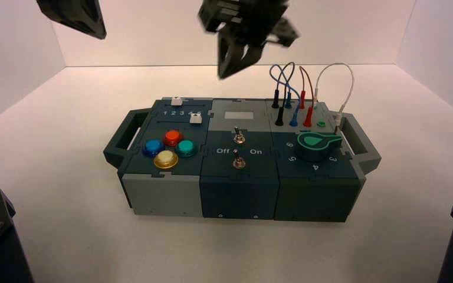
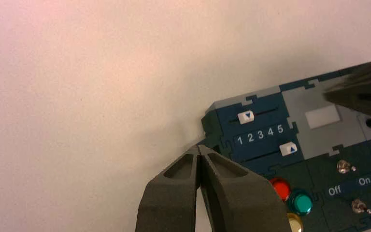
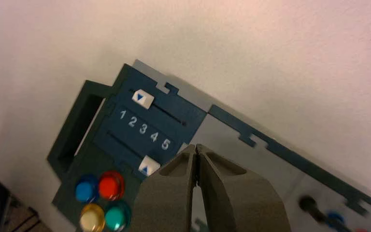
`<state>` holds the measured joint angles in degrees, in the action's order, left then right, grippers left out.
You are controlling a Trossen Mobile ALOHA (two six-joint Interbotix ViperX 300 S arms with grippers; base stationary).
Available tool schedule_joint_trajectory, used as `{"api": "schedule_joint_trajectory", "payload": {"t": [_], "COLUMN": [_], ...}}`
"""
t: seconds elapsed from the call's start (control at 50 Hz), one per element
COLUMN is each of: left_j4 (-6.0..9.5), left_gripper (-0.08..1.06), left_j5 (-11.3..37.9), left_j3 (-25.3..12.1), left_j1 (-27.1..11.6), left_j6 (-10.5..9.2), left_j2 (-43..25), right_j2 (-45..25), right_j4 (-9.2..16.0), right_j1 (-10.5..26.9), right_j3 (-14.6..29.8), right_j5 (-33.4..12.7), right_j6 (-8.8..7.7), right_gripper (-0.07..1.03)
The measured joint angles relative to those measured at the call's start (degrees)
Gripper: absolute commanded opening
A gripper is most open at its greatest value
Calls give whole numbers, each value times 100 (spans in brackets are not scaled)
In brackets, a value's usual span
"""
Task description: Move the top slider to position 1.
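Observation:
The top slider's white knob (image 1: pixel 177 101) sits on the box's left rear panel. In the left wrist view the knob (image 2: pixel 246 116) stands a little short of the slot's end by digits 1 and 2, beside the printed 2. The right wrist view shows the same knob (image 3: pixel 142 98) and digit 1 (image 3: pixel 122 115). My right gripper (image 1: pixel 229 71) hangs in the air over the box's rear middle, shut and empty (image 3: pixel 195 146), apart from the slider. My left gripper (image 1: pixel 94 29) is parked high at the far left, shut and empty (image 2: pixel 200 147).
The second slider's white knob (image 1: pixel 196 118) sits near digit 5. Four coloured round buttons (image 1: pixel 166 150) lie in front of the sliders. Two toggle switches (image 1: pixel 239 138), a green dial knob (image 1: pixel 315 144) and looped wires (image 1: pixel 295 88) fill the middle and right. Handles (image 1: pixel 121 138) flank the box.

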<state>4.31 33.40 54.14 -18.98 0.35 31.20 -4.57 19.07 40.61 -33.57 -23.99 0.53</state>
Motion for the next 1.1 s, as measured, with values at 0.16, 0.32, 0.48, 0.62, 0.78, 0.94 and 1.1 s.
{"api": "schedule_joint_trajectory", "payload": {"t": [0.16,0.32,0.48,0.62,0.78,0.94,1.1], "left_j4": [-9,-9,-9,-18,-18,-18,-18], "left_gripper": [-3,-3,-3,-3,-3,-3,-3], "left_j5": [70,132,185,211,237,255,255], "left_j3": [18,35,44,44,44,53,44], "left_j1": [-9,-132,-334,-352,-360,-352,-360], "left_j6": [0,9,18,26,53,88,97], "left_j2": [0,18,35,62,114,123,123], "right_j2": [-510,-826,-984,-1046,-1178,-1327,-1380], "right_j4": [79,185,264,404,536,650,677], "right_j1": [9,53,123,202,290,308,316], "right_j3": [325,633,817,870,923,1011,1099], "right_j5": [-35,-158,-272,-290,-299,-325,-352], "right_j6": [0,0,-9,-9,-18,-26,-26], "right_gripper": [-2,-2,-2,-2,-2,-2,-2]}}
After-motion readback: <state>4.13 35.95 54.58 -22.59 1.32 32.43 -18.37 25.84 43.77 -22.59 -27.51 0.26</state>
